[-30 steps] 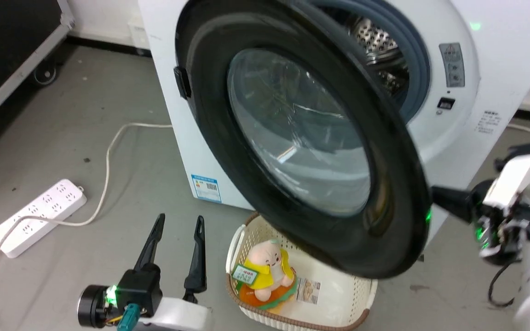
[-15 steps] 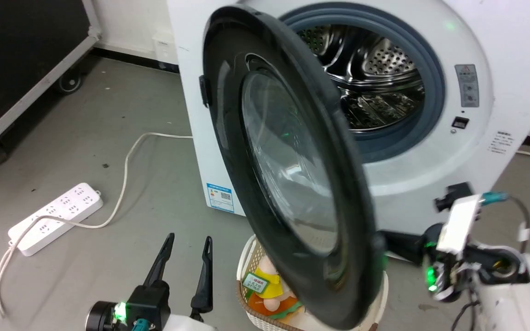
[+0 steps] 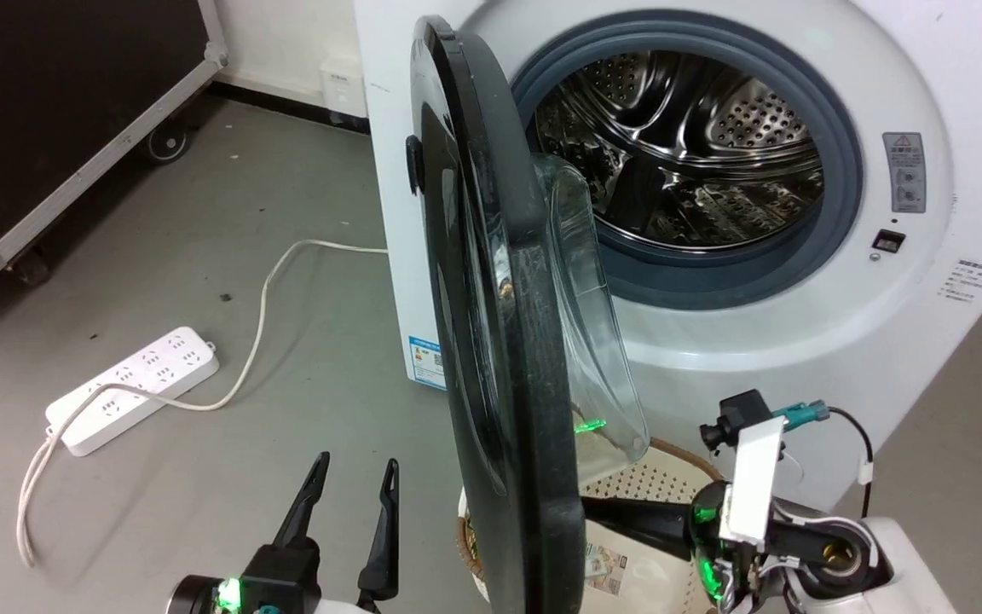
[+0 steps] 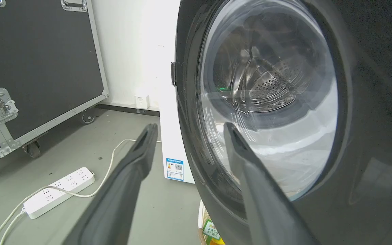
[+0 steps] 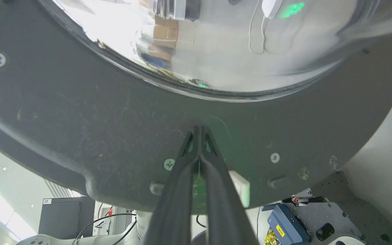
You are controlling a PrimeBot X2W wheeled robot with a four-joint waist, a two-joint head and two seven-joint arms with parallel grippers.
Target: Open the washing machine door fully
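Note:
The washing machine door (image 3: 504, 341) stands roughly edge-on in the head view, swung well away from the white washing machine (image 3: 798, 358). Its glass bowl (image 3: 589, 324) bulges toward the steel drum (image 3: 687, 145). My right gripper (image 3: 593, 509) is shut, with nothing between the fingers. The right wrist view shows the right gripper (image 5: 198, 128) with its tips pressed against the black inner rim of the door (image 5: 80, 119), just under the glass. My left gripper (image 3: 357, 460) is open well above the floor, on the door's outer side. In the left wrist view the left gripper (image 4: 190, 125) sits short of the window (image 4: 267, 102).
A cream laundry basket (image 3: 653, 477) sits on the floor under the door, below my right arm. A white power strip (image 3: 137, 388) and its cable lie on the grey floor to the left. A black wheeled flight case (image 3: 56, 94) stands at far left.
The door has swung wider, from facing the camera at a slant to nearly edge-on, uncovering the drum. My right gripper has followed it leftward. The head camera has shifted; the left gripper has barely moved.

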